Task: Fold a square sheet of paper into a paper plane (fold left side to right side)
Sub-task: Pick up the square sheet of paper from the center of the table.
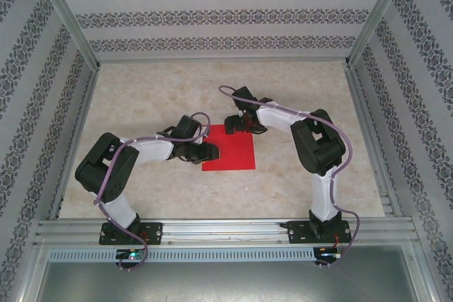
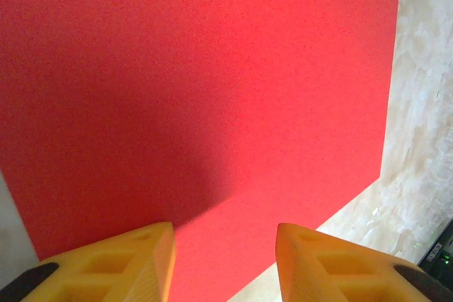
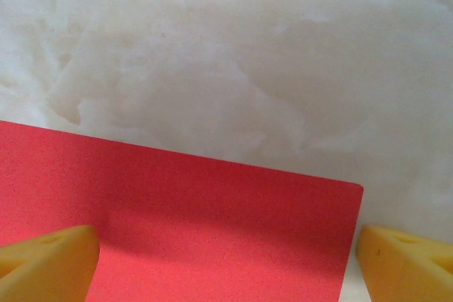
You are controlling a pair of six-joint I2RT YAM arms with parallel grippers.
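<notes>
- Yellow left fingers (image 2: 134,263) up close, set at a middling gap, nothing pinched; they straddle the nine o'clock edge of the square sheet of paper (image 1: 230,150).
- Sheet lies flat and unfolded in the middle of the worktop (image 1: 141,97).
- Over its twelve o'clock edge the right fingers (image 3: 49,259) stand wide, holding nothing.
- For a clean fold, I'd say: slip one finger under that left edge, lift low, carry it to three o'clock and match corners, while the right pins the sheet.
</notes>
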